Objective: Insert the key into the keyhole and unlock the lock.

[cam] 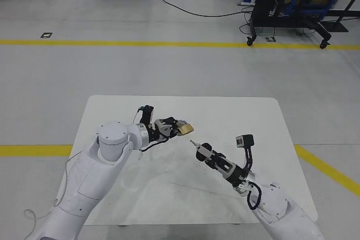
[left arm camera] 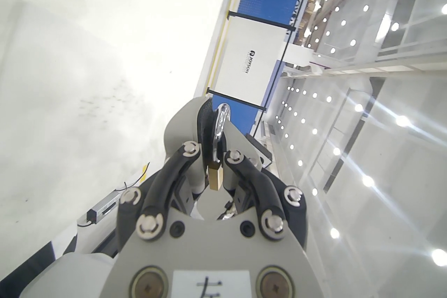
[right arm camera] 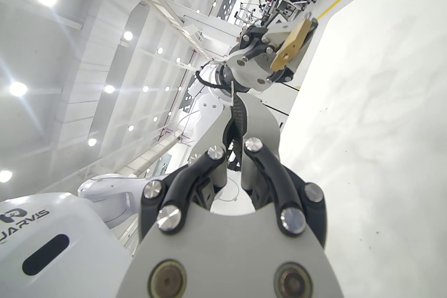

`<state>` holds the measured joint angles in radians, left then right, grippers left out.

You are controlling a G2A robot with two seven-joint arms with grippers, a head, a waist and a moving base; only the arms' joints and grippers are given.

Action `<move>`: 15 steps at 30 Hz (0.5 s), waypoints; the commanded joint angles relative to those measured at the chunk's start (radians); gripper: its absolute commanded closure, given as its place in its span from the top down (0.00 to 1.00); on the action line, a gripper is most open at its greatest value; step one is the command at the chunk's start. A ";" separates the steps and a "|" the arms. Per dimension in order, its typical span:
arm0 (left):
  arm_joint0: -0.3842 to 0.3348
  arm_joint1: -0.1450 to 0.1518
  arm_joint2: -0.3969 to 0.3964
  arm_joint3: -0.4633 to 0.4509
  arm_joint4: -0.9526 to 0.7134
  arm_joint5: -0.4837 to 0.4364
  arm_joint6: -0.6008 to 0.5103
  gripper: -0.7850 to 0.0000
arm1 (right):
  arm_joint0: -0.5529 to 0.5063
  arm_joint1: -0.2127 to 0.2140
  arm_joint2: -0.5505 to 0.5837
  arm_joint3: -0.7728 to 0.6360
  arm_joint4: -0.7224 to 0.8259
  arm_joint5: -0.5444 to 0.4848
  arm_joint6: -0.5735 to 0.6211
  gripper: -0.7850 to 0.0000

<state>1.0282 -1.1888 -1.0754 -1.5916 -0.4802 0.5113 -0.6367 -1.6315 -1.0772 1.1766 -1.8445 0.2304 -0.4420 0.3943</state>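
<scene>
A brass padlock (cam: 185, 128) hangs above the middle of the white table (cam: 258, 120), with my left gripper (cam: 175, 128) shut on it. In the left wrist view the brass body (left arm camera: 216, 178) sits between the fingers and the silver shackle (left arm camera: 221, 124) sticks out past the left gripper (left arm camera: 213, 138). My right gripper (cam: 202, 150) is shut on a thin metal key (cam: 194, 144), whose tip points toward the padlock across a short gap. In the right wrist view the key (right arm camera: 232, 92) juts from the right gripper (right arm camera: 238, 110), and the padlock (right arm camera: 292, 46) is beyond it in the left gripper.
Both grippers are raised over the table's middle. The table's far edge (cam: 186, 97) and right edge (cam: 294, 150) border grey floor with yellow lines (cam: 108, 42). A black wheeled stand (cam: 288, 21) is on the floor at the back right.
</scene>
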 commanded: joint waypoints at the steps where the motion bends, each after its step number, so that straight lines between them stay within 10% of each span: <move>1: 0.002 0.000 -0.002 0.001 -0.003 -0.004 -0.002 0.00 | 0.004 0.000 -0.001 0.004 0.001 -0.001 0.001 0.00; 15: 0.024 0.002 -0.010 -0.026 0.047 -0.066 0.060 0.00 | 0.028 -0.016 -0.035 0.037 0.218 0.164 -0.049 0.00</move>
<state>1.0487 -1.1873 -1.0844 -1.6144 -0.4394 0.4551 -0.5806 -1.6146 -1.0921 1.1392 -1.8220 0.4283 -0.3134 0.3632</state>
